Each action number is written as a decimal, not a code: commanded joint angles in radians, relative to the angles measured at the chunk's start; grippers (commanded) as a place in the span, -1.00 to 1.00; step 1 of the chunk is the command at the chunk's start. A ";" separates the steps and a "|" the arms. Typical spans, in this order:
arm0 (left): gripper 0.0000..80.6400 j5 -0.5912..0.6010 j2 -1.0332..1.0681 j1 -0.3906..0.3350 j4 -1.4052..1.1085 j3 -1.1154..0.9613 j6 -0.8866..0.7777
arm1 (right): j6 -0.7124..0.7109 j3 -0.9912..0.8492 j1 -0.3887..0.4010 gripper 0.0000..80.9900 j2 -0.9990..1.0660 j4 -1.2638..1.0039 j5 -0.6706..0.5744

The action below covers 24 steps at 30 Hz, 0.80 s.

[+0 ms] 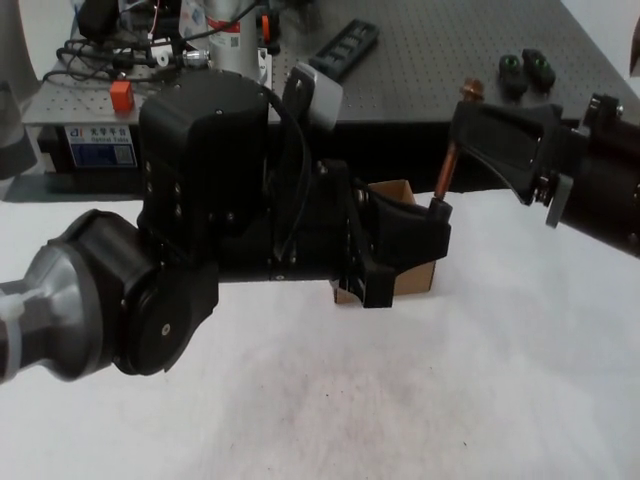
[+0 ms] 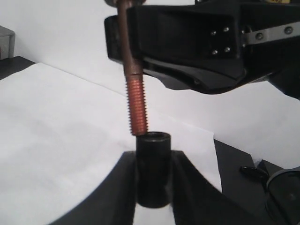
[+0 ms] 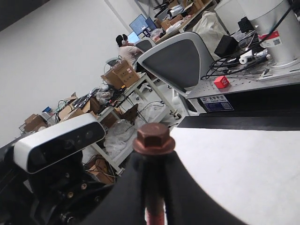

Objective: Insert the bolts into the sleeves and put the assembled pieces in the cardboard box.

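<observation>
Left gripper [image 2: 152, 199] clamped on upright black sleeve [image 2: 152, 157], right gripper [image 3: 154, 185] gripping copper bolt [image 2: 137, 103], threaded tip just above sleeve's mouth, cardboard box [image 1: 392, 189] beside sleeve.

Behind a white sheet [image 1: 420, 400], a red block [image 1: 121, 96] and black tray [image 1: 345, 48] sit on a perforated board [image 1: 440, 40].

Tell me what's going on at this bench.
The left pincer holds a short black cylindrical sleeve upright. The right pincer grips a copper-coloured threaded bolt by its shank, hex head up, with the tip at the rim of the sleeve's opening, not visibly inside yet. The small open cardboard box sits on the white-covered bench, partly hidden behind the left pincer.
</observation>
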 commanded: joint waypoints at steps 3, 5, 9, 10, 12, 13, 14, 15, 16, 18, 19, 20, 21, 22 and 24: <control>-0.98 -0.081 -0.011 0.003 -0.066 -0.014 -0.011 | -0.009 0.003 0.002 -0.94 -0.011 0.032 -0.069; -0.98 -0.081 -0.011 0.003 -0.066 -0.014 -0.003 | -0.014 0.003 0.002 -0.94 -0.011 0.032 -0.069; -0.98 -0.079 -0.011 0.003 -0.066 -0.014 0.017 | -0.031 0.003 -0.005 -0.94 -0.011 0.032 -0.069; -0.98 -0.079 -0.011 0.003 -0.066 -0.014 0.018 | -0.031 0.003 -0.006 -0.94 -0.011 0.032 -0.069; -0.98 -0.079 -0.011 0.003 -0.066 -0.014 0.017 | -0.031 0.003 -0.009 -0.94 -0.011 0.032 -0.069; -0.98 -0.079 -0.011 0.003 -0.066 -0.014 0.026 | -0.031 0.003 -0.008 -0.94 -0.011 0.032 -0.076; -0.98 -0.079 -0.011 0.003 -0.066 -0.014 0.036 | -0.031 0.003 -0.008 -0.94 -0.011 0.032 -0.080; -0.98 -0.079 -0.011 0.003 -0.066 -0.014 0.044 | -0.031 0.003 -0.008 -0.94 -0.011 0.032 -0.084; -0.98 -0.079 -0.011 0.003 -0.066 -0.014 0.049 | -0.031 0.003 -0.008 -0.98 -0.011 0.032 -0.085; -0.98 -0.079 -0.011 0.003 -0.066 -0.014 0.063 | -0.031 0.003 -0.008 -0.82 -0.011 0.032 -0.089; -0.98 -0.079 -0.011 0.003 -0.066 -0.014 0.068 | -0.031 0.003 -0.008 -0.61 -0.011 0.032 -0.091; -0.98 -0.086 -0.011 0.003 -0.066 -0.014 0.069 | -0.031 0.003 -0.008 -0.34 -0.011 0.032 -0.091; -0.98 -0.102 -0.011 0.003 -0.071 -0.014 0.069 | -0.031 0.003 -0.013 -0.11 -0.011 0.032 -0.091; -0.98 -0.133 -0.011 0.003 -0.073 -0.014 0.069 | -0.031 0.003 -0.020 0.14 -0.011 0.032 -0.091; -0.98 -0.235 -0.005 0.003 -0.093 -0.014 0.069 | -0.003 0.003 -0.046 0.30 -0.021 0.041 -0.087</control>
